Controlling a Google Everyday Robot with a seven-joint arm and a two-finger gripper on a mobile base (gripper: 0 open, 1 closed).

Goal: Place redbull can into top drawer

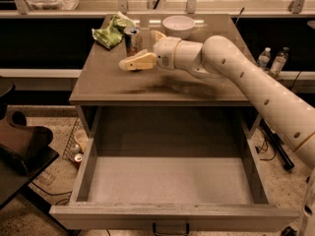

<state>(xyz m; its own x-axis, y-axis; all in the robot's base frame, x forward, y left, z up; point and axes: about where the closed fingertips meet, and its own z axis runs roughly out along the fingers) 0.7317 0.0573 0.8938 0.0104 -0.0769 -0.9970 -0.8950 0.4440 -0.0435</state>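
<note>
The top drawer (87, 167) is seen pulled out nearest, with a pale, matte flat floor, low walls and a dark metal handle (171, 228) at the front. Above it, over the smooth brown tabletop (98, 88), the gripper (138, 49) is held with its jaws spread wide and nothing gripped. The redbull can (131, 37), a slim, slick metal cylinder, stands upright just behind the near finger. It could be tipped by a sideways nudge, or slipped if squeezed off-centre. Beyond, a crumpled green bag (111, 31) and a glossy white bowl (178, 26) could be knocked.
</note>
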